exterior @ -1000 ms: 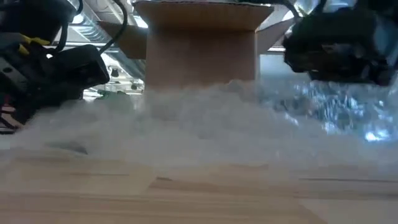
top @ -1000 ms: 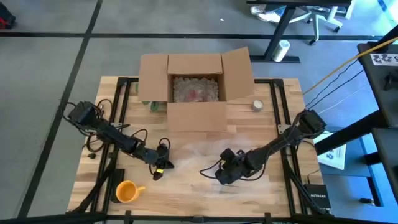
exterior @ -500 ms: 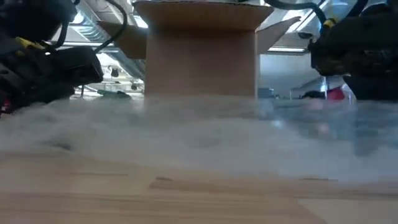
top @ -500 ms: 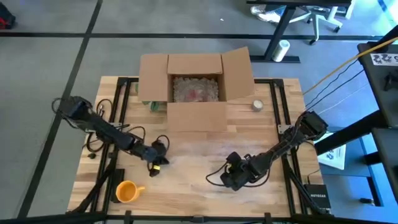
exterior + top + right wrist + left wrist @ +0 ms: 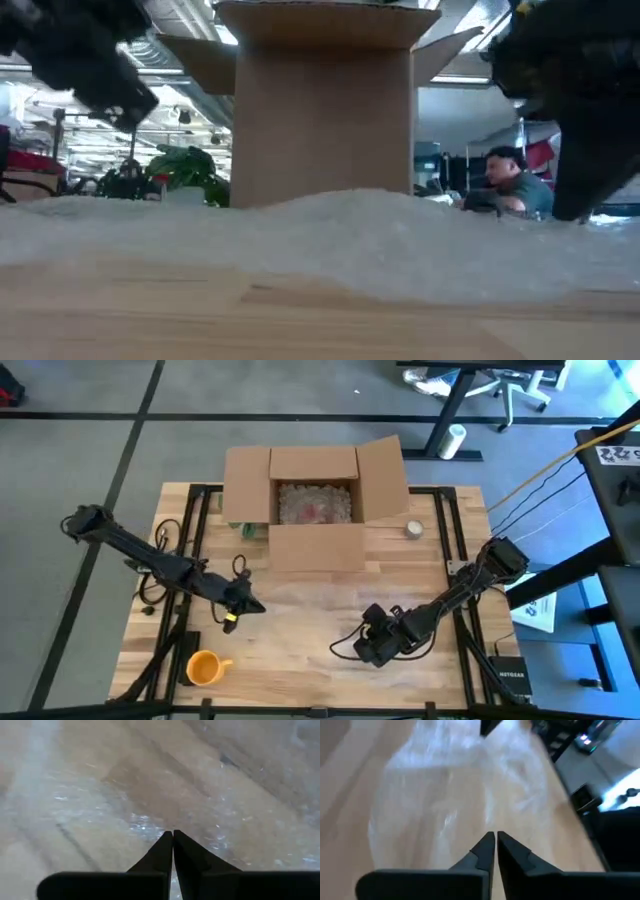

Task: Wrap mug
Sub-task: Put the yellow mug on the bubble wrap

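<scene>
The mug point(image 5: 203, 668) stands bare at the counter's point(image 5: 300, 680) near left corner, so wrapping has not begun. The wrap point(image 5: 310, 610) lies flat mid-counter. Right end effector point(image 5: 372, 647) rests, pinched together, on its near right edge; left end effector point(image 5: 232, 610), also closed, hovers at its left edge. Box point(image 5: 315, 500) beyond.

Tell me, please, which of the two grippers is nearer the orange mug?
The left gripper. It hangs over the wrap's left edge, close to the mug at the table's near left corner, while the right gripper sits well across the table, over the bubble wrap.
</scene>
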